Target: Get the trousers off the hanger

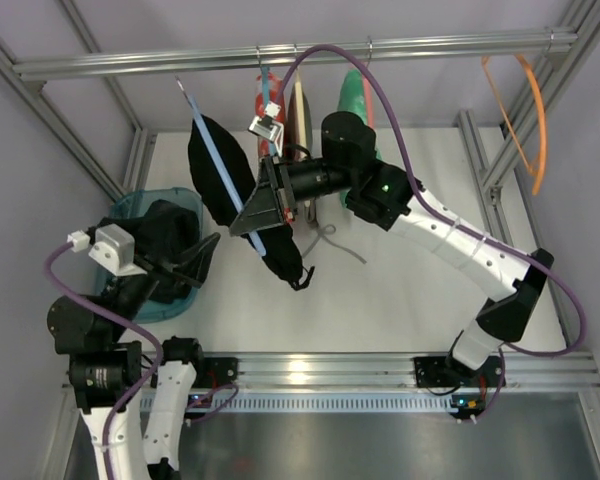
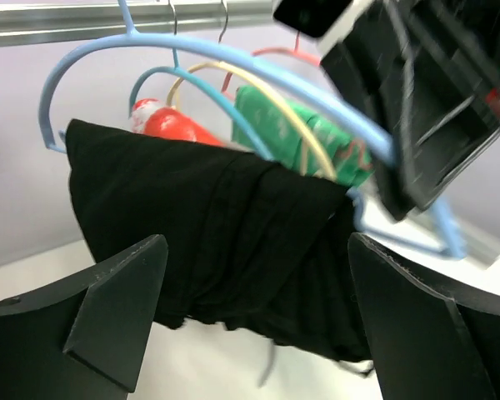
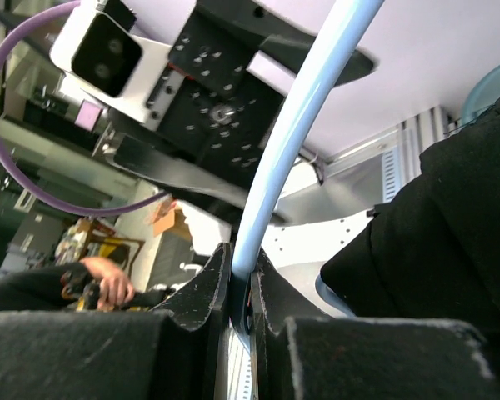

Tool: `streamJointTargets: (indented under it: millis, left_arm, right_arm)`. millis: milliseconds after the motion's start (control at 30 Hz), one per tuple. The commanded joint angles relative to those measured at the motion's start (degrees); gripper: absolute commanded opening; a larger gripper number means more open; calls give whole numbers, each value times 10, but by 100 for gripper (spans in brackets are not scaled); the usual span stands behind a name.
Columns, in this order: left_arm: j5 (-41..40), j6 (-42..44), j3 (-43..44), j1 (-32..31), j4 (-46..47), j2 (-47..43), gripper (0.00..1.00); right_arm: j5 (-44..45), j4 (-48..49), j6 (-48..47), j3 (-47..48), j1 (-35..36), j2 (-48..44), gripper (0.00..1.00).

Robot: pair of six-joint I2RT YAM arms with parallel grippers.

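While the right pincer (image 3: 240, 271) is clamping tight on the light blue rod of the hanger (image 3: 296, 133), the trousers (image 2: 225, 225) are draping over that hanger's lower bar, above the tabletop (image 1: 400, 290). The left pincer (image 2: 257, 246) is gaping wide, facing the cloth and gripping nothing. The fabric is looking soft, light and limp to me, likely sliding off easily, with the bunched lower fold offering the best hold. I am counting one pair of trousers, one red garment (image 2: 171, 123), one green garment (image 2: 317, 142) and five hangers, the orange hanger (image 1: 528, 110) hanging apart.
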Motion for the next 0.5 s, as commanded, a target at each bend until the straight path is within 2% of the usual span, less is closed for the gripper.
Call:
streamJointTargets:
  millis: [0,167,300,400,467]
  left_arm:
    - [34,183,16,2,-68,7,95]
    - [99,252,9,2,-67,40,98]
    - [134,247,2,2,-38,56,98]
    - [135,230,-17,2,10,50,98]
    - [100,218,-21,2,22,55,98]
  right_arm:
    - [-40,106,-9,5,-2,-46,0]
    - [-50,125,0,-1,0,-52,0]
    - [-59,131,1,-4,8,-53,0]
    - [-63,135,6,-9,16,-52,0]
    - [-68,141,7,-8,23,-51,0]
